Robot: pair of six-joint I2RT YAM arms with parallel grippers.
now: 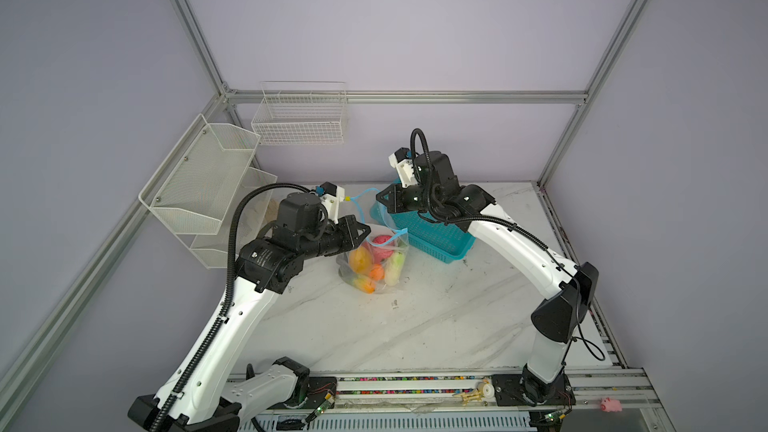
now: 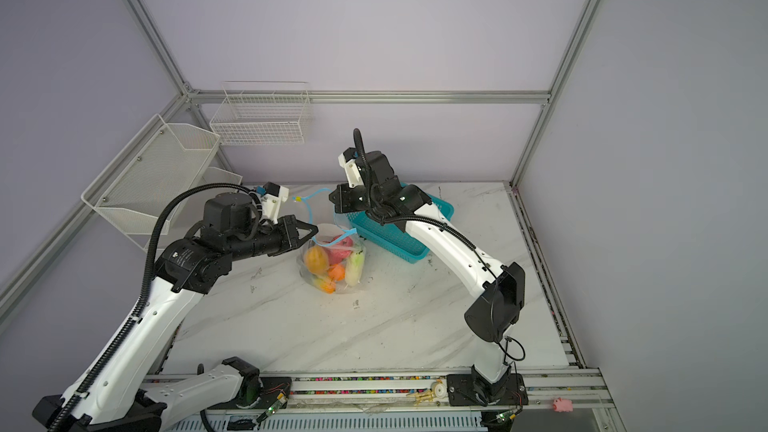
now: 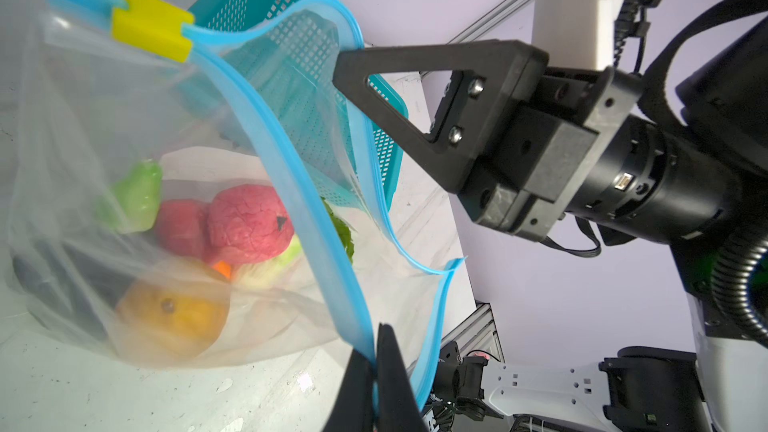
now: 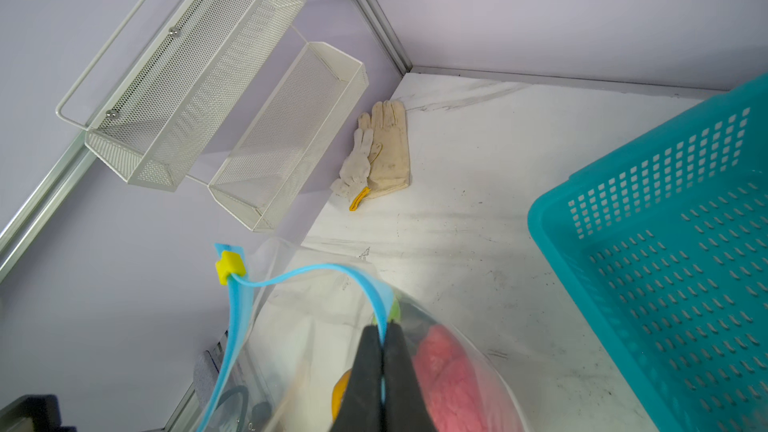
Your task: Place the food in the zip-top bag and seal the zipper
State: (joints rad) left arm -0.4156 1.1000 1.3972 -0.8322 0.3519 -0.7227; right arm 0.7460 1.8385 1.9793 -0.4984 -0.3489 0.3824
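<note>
Left jaws pressed together, pinching one lip of the zipper (image 3: pixel 286 184). Right jaws likewise shut, pinching the opposite lip. Zip-top bag (image 1: pixel 401 245) hangs below both jaws, mouth held apart between them, bottom on the worktop (image 1: pixel 436 326). Food (image 1: pixel 365 261) inside the bag, under the jaws. Yellow slider (image 3: pixel 151 22) at the strip end, beyond both jaws. Teal basket (image 1: pixel 432 238) just behind right jaws.
</note>
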